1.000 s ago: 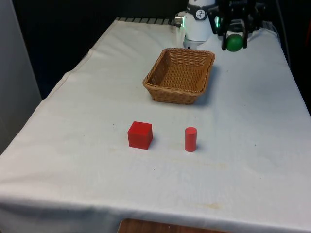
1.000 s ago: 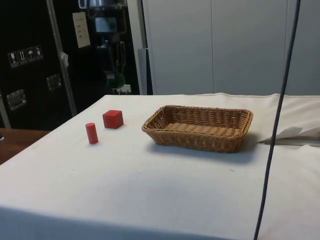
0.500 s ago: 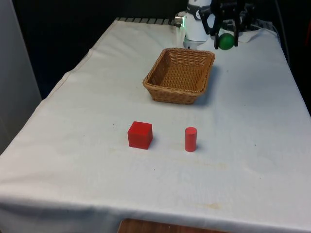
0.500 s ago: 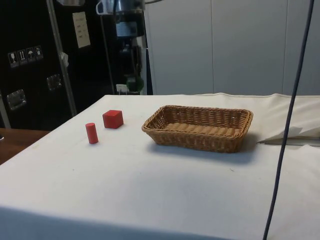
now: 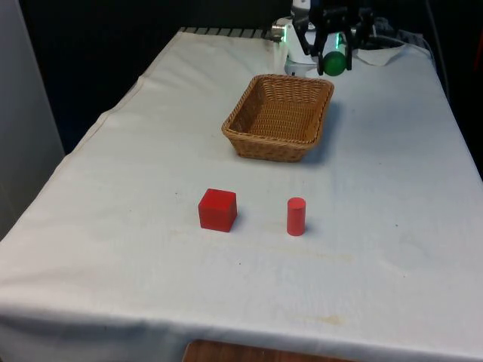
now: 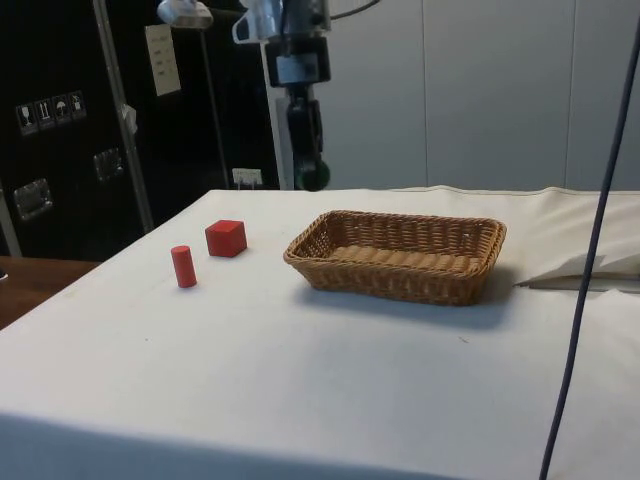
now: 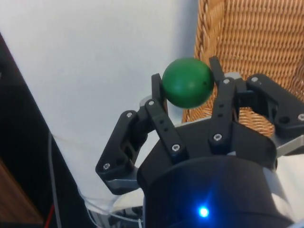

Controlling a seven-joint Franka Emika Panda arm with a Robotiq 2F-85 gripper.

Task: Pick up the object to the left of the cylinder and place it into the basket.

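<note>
White cloth covers the desk [image 5: 392, 226] below me, with black curtains behind it. My tool [image 5: 333, 59] hangs in the air, its two black fingers [image 7: 159, 102] clenched on a small green ball [image 7: 187, 82], which sits squeezed between the fingertips. Just below my tool and slightly towards the front view's left lies the brown woven wicker basket [image 5: 280, 117]; in the side view my tool [image 6: 311, 172] hovers near the basket's [image 6: 400, 255] end, above rim height, and from my wrist the weave [image 7: 251, 42] shows directly behind the ball. Well away from my tool, out on the open cloth beyond the basket, stand a red cube [image 5: 217, 209] and a short upright red cylinder [image 5: 296, 216], near each other but apart, the cube on the front view's left of the cylinder. In the side view the cube [image 6: 226, 238] and cylinder [image 6: 183, 266] rest well apart from the basket.
</note>
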